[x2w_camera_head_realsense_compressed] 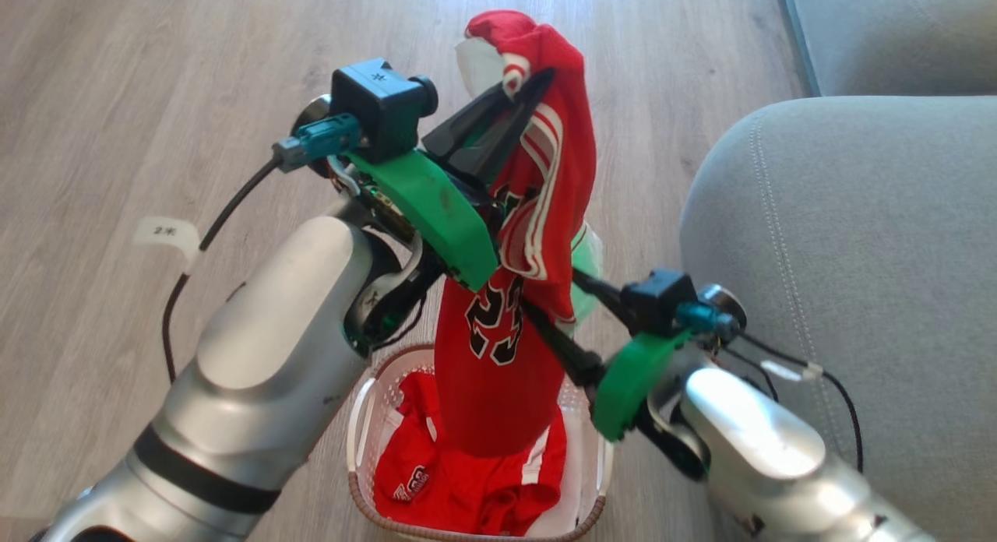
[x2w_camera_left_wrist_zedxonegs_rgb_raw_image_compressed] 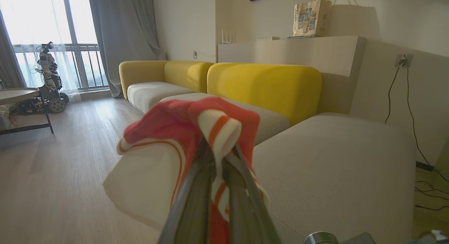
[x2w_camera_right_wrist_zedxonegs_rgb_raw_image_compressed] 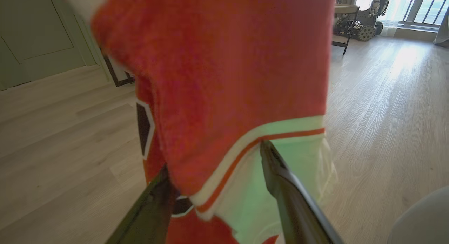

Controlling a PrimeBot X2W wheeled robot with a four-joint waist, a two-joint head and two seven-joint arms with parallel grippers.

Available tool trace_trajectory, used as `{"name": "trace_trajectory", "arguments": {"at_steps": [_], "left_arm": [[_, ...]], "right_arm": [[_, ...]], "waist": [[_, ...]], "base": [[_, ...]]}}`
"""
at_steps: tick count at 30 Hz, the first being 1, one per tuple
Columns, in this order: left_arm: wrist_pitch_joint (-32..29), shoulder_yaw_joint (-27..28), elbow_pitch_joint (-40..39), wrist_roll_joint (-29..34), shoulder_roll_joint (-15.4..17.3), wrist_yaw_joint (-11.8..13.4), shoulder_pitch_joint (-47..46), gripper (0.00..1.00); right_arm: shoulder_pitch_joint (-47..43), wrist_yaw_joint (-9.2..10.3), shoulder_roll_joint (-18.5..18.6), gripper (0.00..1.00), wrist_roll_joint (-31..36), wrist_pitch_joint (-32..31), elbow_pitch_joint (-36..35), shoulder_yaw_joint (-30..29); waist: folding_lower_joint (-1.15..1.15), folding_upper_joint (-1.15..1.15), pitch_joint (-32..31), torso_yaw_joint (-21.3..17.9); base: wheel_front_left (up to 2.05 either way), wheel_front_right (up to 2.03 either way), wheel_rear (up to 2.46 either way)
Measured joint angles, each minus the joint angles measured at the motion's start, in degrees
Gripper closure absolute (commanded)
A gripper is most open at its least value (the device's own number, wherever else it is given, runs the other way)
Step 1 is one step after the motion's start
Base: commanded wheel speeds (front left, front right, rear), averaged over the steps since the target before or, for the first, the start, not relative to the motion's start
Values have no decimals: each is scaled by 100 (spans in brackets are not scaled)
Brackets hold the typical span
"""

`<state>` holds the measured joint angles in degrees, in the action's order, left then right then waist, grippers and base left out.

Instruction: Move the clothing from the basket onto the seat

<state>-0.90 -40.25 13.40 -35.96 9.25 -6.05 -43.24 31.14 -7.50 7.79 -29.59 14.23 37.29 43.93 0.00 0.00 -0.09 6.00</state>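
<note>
Pale wood-plank floor (x2w_camera_head_realsense_compressed: pixel 117 98) lies all round. The large grey-green fabric seat (x2w_camera_head_realsense_compressed: pixel 857 254) stands just right of the small white perforated plastic basket (x2w_camera_head_realsense_compressed: pixel 362 425), with the right arm (x2w_camera_head_realsense_compressed: pixel 748 441) between them. A red white-striped basketball jersey (x2w_camera_head_realsense_compressed: pixel 498 371) hangs over the basket, its tail reaching the red shorts (x2w_camera_head_realsense_compressed: pixel 452 487) inside. The left gripper (x2w_camera_head_realsense_compressed: pixel 530 82) has its fingers clamped on the jersey's top trim. The right gripper (x2w_camera_head_realsense_compressed: pixel 549 289) has its fingers spread, straddling the hanging hem. A small paper label (x2w_camera_head_realsense_compressed: pixel 163 234) is attached to the left arm's cable.

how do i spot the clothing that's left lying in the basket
Beside the big grey-green seat, a small white basket stands on the wood floor. The red shorts lie crumpled inside it, white stripes showing. Unlike the numbered red jersey hanging above from the left gripper, they are not lifted.
</note>
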Motion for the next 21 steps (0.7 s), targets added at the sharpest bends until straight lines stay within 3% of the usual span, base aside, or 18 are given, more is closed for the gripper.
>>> {"name": "trace_trajectory", "arguments": {"at_steps": [8, 9, 10, 11, 21], "left_arm": [[-5, -182, -5, -120, -52, -9, 10, 100], [-5, -182, -5, -120, -52, -9, 10, 100], [-5, -182, -5, -120, -49, -9, 10, 100], [-5, -182, -5, -120, -48, -9, 10, 100], [-2, -175, -2, -177, 22, -20, 24, 100]], "right_arm": [[290, 0, -175, 0, 127, 8, 167, -357], [290, 0, -175, 41, 127, 8, 167, -357], [288, 0, -202, 91, 159, 8, 165, -441], [289, 0, -212, 100, 221, 9, 144, -517], [208, 0, -230, 100, 316, 15, -253, -958]], "waist": [[0, 0, -4, 179], [0, 0, -4, 179], [0, 0, -9, 196], [0, 0, -11, 210], [0, 0, 1, 135]], "base": [[0, 0, 0], [0, 0, 0], [0, 0, 0], [0, 0, 0], [0, 0, 0]]}}
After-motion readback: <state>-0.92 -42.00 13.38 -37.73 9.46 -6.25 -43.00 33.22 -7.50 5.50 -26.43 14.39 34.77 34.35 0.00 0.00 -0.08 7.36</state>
